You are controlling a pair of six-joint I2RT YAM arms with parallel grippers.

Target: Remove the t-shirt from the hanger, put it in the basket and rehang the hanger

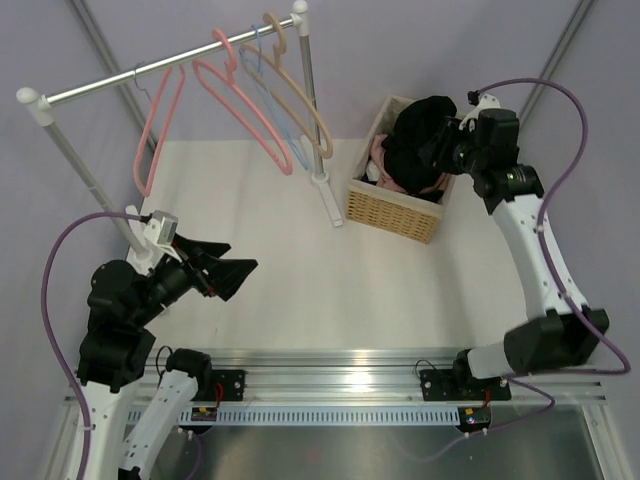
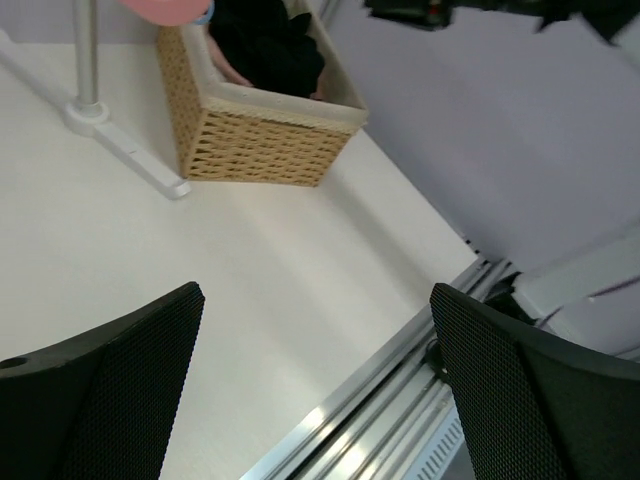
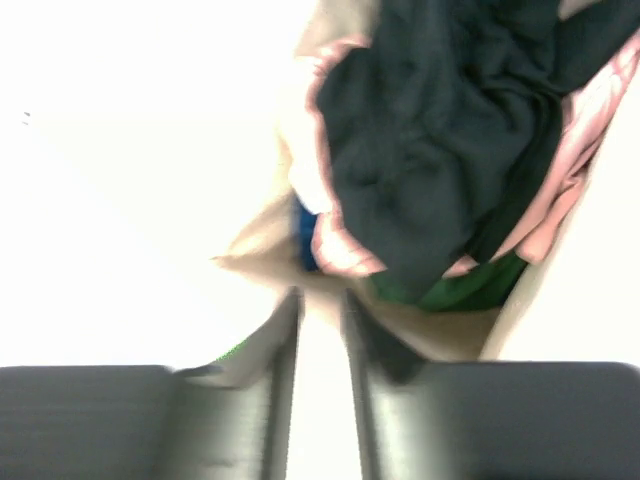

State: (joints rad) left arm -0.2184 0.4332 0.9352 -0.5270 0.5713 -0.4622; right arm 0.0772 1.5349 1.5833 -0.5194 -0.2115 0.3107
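"What carries everything here?"

"A plain white tabletop (image 1: pixel 300 270)."

"And what stands directly on it?"

"A woven wicker basket (image 1: pixel 392 212) at about 1 o'clock from the middle, set slightly askew. Near it, at 12 o'clock, the white foot bar (image 1: pixel 330 203) of a clothes rack lies flat."

"Anything on the left?"

"At 9 o'clock the second post (image 1: pixel 95 187) comes down. Its foot is probably there too, but it's mostly hidden."

"The near edge?"

"An aluminium rail (image 1: pixel 330 362) runs along 6 o'clock."
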